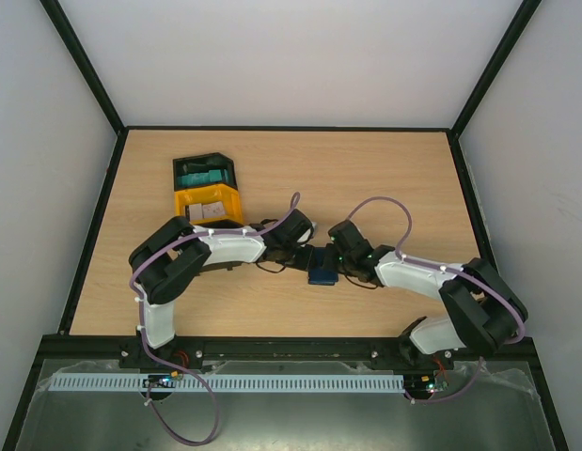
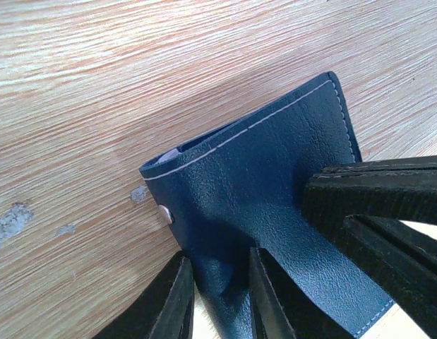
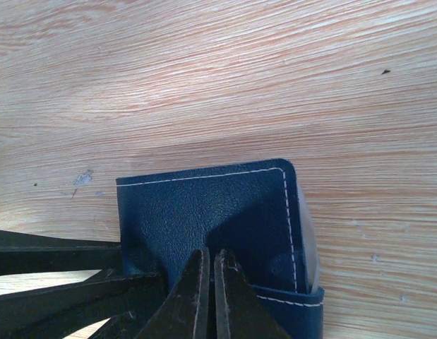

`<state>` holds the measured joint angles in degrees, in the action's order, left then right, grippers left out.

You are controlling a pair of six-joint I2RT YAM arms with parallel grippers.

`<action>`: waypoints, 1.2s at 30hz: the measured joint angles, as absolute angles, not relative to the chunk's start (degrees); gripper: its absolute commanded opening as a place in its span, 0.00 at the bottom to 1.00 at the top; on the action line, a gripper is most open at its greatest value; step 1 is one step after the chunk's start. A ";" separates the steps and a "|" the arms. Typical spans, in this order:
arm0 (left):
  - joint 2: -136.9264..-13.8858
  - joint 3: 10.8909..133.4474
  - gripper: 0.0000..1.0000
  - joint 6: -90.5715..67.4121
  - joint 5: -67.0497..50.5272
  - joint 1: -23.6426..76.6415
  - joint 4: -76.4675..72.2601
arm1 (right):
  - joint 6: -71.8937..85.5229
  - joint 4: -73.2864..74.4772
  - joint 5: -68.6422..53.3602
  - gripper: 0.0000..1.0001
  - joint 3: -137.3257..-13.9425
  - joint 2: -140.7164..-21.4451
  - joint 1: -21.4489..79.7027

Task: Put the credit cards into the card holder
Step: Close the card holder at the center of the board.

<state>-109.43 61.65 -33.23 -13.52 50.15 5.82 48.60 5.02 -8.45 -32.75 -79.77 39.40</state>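
The card holder [image 1: 321, 276], a navy folding wallet with white stitching, lies folded on the wooden table between the two arms. My left gripper [image 2: 218, 253] is part open over one edge of the card holder [image 2: 267, 191], leather between its fingers [image 2: 177, 304]. My right gripper [image 3: 212, 251] is shut, its closed tips resting on top of the card holder [image 3: 197, 205]. A pale credit card edge [image 3: 309, 240] peeks from the wallet's side, and a pale card edge [image 2: 171, 153] shows too. In the top view the left gripper [image 1: 306, 259] and right gripper [image 1: 335, 265] meet over the wallet.
A black tray [image 1: 203, 172] and a yellow tray [image 1: 208, 203] stand together at the back left; the yellow one holds pale flat pieces. The right gripper's black fingers [image 2: 387, 212] crowd the left wrist view. Dark rails edge the table.
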 measured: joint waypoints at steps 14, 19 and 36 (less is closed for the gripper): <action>-109.43 61.65 0.20 -33.50 -13.56 50.09 6.02 | 52.12 -1.67 -9.15 0.02 -28.47 -78.32 39.40; -109.43 61.65 0.20 -33.63 -13.61 50.06 6.07 | 52.99 -5.32 -9.23 0.02 -25.69 -77.32 39.42; -109.69 62.22 0.20 -33.69 -14.00 49.93 6.94 | 55.77 -12.47 -5.50 0.02 -20.82 -76.07 41.85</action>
<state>-109.69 62.22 -33.69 -14.00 49.93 6.94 55.77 -12.47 -5.50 -20.82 -76.07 41.85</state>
